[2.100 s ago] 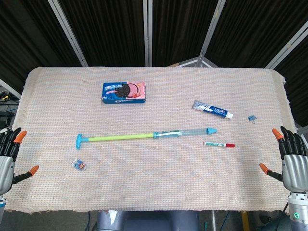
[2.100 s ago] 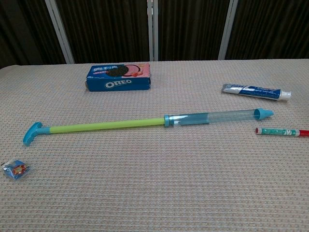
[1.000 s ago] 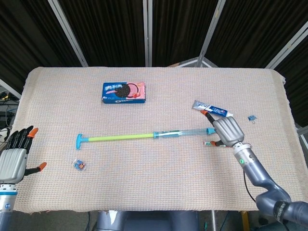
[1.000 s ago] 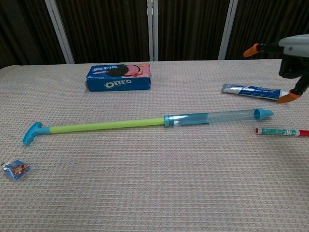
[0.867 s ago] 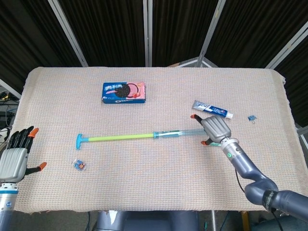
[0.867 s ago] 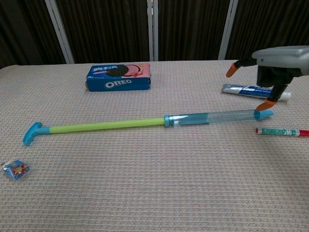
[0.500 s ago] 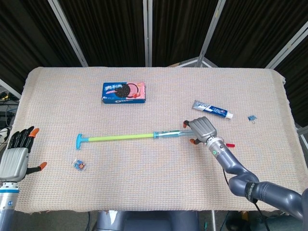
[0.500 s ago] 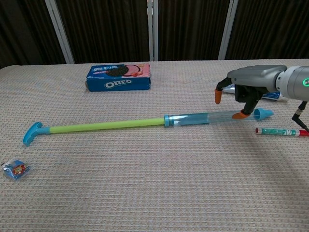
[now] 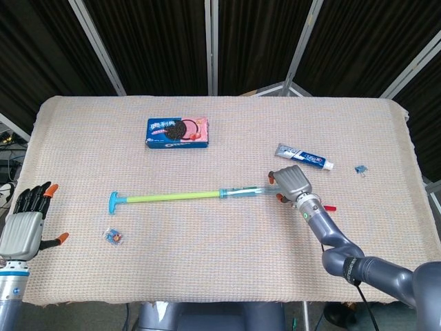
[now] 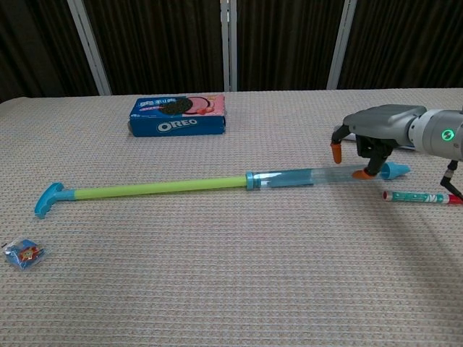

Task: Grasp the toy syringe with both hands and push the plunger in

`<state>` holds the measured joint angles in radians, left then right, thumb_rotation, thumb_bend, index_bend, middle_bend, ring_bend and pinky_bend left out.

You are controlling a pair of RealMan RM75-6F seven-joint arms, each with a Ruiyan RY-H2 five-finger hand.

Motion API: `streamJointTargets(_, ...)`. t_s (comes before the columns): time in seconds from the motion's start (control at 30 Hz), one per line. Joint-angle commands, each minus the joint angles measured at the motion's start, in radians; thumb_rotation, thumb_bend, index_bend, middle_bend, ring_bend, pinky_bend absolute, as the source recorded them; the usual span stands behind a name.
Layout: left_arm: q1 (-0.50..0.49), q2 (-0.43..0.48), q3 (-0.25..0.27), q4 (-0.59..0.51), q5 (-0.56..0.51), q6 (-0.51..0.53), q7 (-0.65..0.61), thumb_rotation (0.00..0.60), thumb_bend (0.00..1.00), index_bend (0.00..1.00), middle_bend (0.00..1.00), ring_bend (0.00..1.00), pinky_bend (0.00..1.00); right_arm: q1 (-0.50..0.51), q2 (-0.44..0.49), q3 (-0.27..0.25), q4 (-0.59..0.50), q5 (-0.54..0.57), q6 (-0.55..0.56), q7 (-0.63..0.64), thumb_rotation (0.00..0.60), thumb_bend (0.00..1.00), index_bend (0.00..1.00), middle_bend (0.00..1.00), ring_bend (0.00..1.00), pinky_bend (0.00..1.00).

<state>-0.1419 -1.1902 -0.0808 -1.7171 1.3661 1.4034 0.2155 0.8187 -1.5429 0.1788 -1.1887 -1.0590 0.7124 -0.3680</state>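
Note:
The toy syringe lies flat across the table, its green plunger rod (image 9: pixel 172 196) (image 10: pixel 159 186) pulled far out. Its blue T-handle (image 9: pixel 114 201) (image 10: pixel 49 199) is at the left, the clear barrel (image 9: pixel 242 191) (image 10: pixel 304 176) at the right, ending in a blue nozzle (image 10: pixel 394 170). My right hand (image 9: pixel 291 183) (image 10: pixel 376 129) hovers over the barrel's nozzle end. Its orange fingertips (image 10: pixel 336 152) hang down on either side of the tube without closing on it. My left hand (image 9: pixel 24 227) is over the table's front left edge, fingers spread and holding nothing; the chest view does not show it.
An Oreo box (image 9: pixel 178 132) (image 10: pixel 179 116) lies behind the rod. A toothpaste tube (image 9: pixel 304 156) sits just behind my right hand. A red-capped marker (image 10: pixel 423 196) lies in front of the nozzle. A small wrapped sweet (image 9: pixel 114 236) (image 10: pixel 25 254) is near the handle, and a small blue clip (image 9: pixel 360 169) sits far right.
My right hand has swung in from the table's right edge to the barrel's nozzle end and lowered, fingers curling down around the tube. The left hand barely shifted. The syringe has not moved.

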Motion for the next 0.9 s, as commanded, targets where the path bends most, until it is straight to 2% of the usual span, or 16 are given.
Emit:
streamJointTargets(0.03, -0.002, -0.002, 0.001, 0.001, -0.003, -0.002, 0.005, 0.6, 0.0, 0.0, 0.0, 0.0, 0.0, 0.004, -0.019, -0.009, 0.027, -0.002, 0.012, -0.011, 0.6, 0.25, 0.43, 1.0, 1.0, 1.0)
streamJointTargets(0.33, -0.006, -0.008, 0.0, 0.004, -0.013, -0.007, 0.016, 0.6, 0.0, 0.0, 0.0, 0.0, 0.0, 0.011, -0.066, -0.028, 0.105, -0.023, 0.015, -0.005, 0.6, 0.25, 0.45, 1.0, 1.0, 1.0)
streamJointTargets(0.53, -0.01, -0.012, 0.0, 0.008, -0.02, -0.012, 0.018, 0.6, 0.0, 0.0, 0.0, 0.0, 0.0, 0.013, -0.08, -0.033, 0.133, -0.037, 0.014, 0.011, 0.6, 0.29, 0.55, 1.0, 1.0, 1.0)
streamJointTargets(0.67, -0.015, -0.013, 0.0, 0.008, -0.022, -0.018, 0.018, 0.6, 0.0, 0.0, 0.0, 0.0, 0.0, 0.01, -0.073, -0.035, 0.128, -0.034, 0.009, 0.018, 0.6, 0.34, 0.6, 1.0, 1.0, 1.0)
streamJointTargets(0.8, -0.022, -0.014, -0.001, 0.008, -0.022, -0.026, 0.017, 0.6, 0.0, 0.0, 0.0, 0.0, 0.0, 0.001, -0.051, -0.033, 0.095, -0.031, 0.022, 0.02, 0.6, 0.37, 0.61, 1.0, 1.0, 1.0)
streamJointTargets(0.83, -0.025, -0.014, -0.003, 0.008, -0.023, -0.029, 0.016, 0.6, 0.0, 0.0, 0.03, 0.01, 0.01, -0.002, -0.044, -0.032, 0.083, -0.028, 0.025, 0.019, 0.6, 0.37, 0.61, 1.0, 1.0, 1.0)
streamJointTargets(0.9, -0.035, -0.018, -0.011, 0.011, -0.022, -0.032, 0.016, 0.6, 0.0, 0.0, 0.23, 0.18, 0.14, -0.008, -0.025, -0.031, 0.051, -0.018, 0.029, 0.014, 0.6, 0.37, 0.61, 1.0, 1.0, 1.0)
